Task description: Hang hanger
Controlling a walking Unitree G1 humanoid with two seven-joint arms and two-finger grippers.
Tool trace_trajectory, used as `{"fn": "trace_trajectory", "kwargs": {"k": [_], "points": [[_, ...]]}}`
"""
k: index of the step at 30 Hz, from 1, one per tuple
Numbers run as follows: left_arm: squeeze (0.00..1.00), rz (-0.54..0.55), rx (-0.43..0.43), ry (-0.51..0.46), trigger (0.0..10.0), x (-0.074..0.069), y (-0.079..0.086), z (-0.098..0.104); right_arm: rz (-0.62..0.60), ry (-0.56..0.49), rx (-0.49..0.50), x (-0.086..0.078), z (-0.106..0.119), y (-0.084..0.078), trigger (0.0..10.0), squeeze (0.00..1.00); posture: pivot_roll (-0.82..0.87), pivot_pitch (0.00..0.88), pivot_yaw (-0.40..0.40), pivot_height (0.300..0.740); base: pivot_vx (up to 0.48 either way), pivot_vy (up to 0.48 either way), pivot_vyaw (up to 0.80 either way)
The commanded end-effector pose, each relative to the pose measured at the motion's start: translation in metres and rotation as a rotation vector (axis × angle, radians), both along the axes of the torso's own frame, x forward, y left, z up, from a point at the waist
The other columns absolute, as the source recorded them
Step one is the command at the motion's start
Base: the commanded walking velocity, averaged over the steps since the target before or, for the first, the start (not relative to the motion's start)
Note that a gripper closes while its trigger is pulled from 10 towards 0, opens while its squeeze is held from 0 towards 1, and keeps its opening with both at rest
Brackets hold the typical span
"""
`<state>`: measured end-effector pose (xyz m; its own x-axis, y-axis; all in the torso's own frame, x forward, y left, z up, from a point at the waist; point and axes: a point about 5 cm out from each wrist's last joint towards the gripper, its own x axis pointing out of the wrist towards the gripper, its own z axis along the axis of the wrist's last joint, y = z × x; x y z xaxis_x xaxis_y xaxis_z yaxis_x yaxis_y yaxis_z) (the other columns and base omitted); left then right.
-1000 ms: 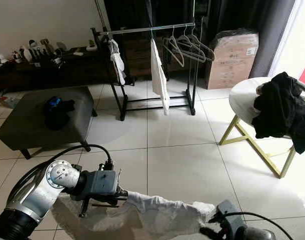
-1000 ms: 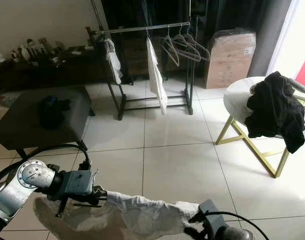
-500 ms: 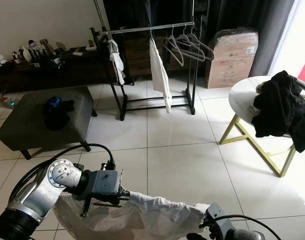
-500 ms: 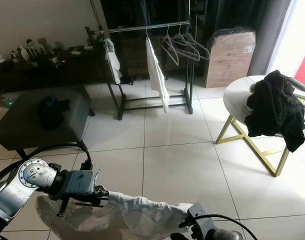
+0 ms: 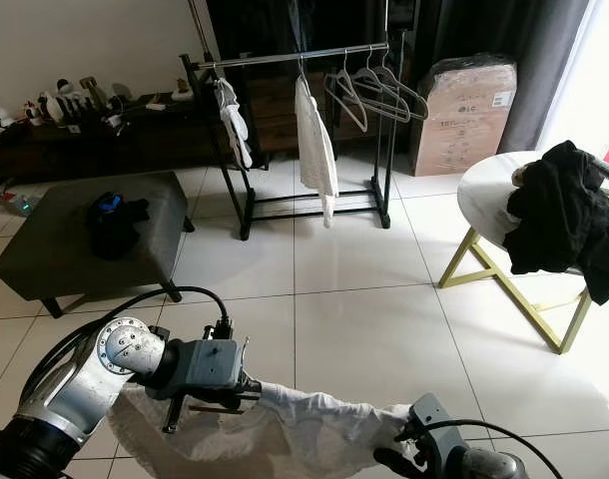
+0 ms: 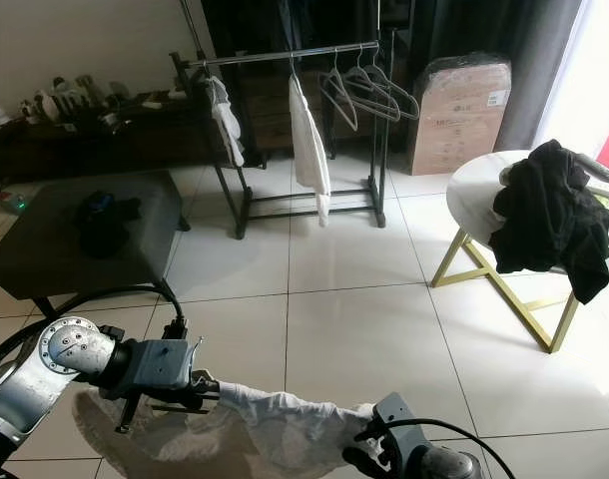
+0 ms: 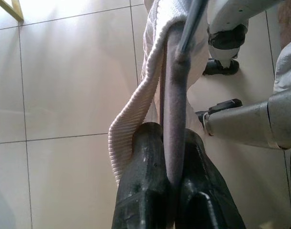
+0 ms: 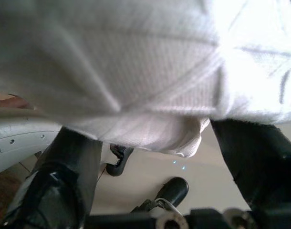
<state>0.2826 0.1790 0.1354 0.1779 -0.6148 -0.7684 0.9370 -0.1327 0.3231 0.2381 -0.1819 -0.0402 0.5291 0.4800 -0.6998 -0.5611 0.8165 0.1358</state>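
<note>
The left gripper (image 7: 167, 179) pinches a grey hanger (image 7: 174, 119) draped with a white garment (image 5: 285, 434), high over the tiled floor (image 5: 384, 299). At the garment's other end, the right gripper (image 8: 150, 157) has its fingers (image 8: 64, 176) spread beneath the cloth. The rack (image 5: 295, 58) stands well apart at the room's far side.

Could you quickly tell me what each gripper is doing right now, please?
Left gripper: shut on the grey hanger inside the white garment.
Right gripper: open, fingers either side of the white garment's far end.

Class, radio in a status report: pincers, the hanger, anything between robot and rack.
Left pincer shut on grey hanger, white garment draped over it. Right pincer open under the garment. Rack far ahead across the tiled floor.
</note>
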Motion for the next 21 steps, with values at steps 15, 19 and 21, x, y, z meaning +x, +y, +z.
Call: {"fn": "trace_trajectory", "kwargs": {"k": [15, 19, 21], "points": [[0.00, -0.004, -0.017, -0.023, 10.0, 0.0009, -0.0012, 0.0071, -0.040, 0.004, -0.002, -0.0031, -0.0031, -0.0009, 0.0, 0.00, -0.07, 0.072, 0.112, 0.740, 0.000, 0.000, 0.00], [0.00, -0.003, -0.020, -0.020, 10.0, 0.0007, -0.0013, 0.0069, -0.053, -0.001, -0.004, -0.0020, -0.0022, -0.0029, 0.0, 0.00, -0.07, 0.073, 0.111, 0.740, 0.000, 0.000, 0.00], [0.00, -0.002, -0.020, -0.019, 10.0, 0.0006, -0.0015, 0.0068, -0.058, -0.001, -0.005, -0.0017, -0.0020, -0.0038, 0.0, 0.00, -0.07, 0.074, 0.111, 0.740, 0.000, 0.000, 0.00]]}}
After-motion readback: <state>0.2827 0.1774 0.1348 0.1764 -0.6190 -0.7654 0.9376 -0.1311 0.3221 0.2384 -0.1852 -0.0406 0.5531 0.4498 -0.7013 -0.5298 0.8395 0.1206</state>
